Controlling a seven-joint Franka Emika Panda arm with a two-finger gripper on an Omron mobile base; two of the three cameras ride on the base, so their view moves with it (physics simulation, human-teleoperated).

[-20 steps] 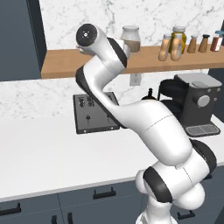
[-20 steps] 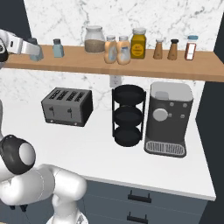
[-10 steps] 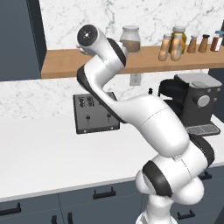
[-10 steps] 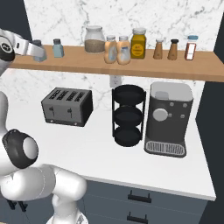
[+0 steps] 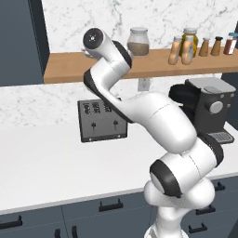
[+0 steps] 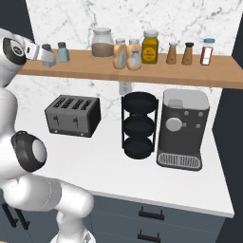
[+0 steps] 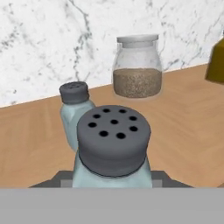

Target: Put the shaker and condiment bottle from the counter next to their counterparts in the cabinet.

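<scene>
Hand view has my gripper (image 6: 43, 55) clamped on the shaker (image 7: 113, 148) over the wooden shelf (image 7: 183, 131), just in front of its twin shaker (image 7: 75, 109), so I reckon next is setting it down there and letting go.
</scene>
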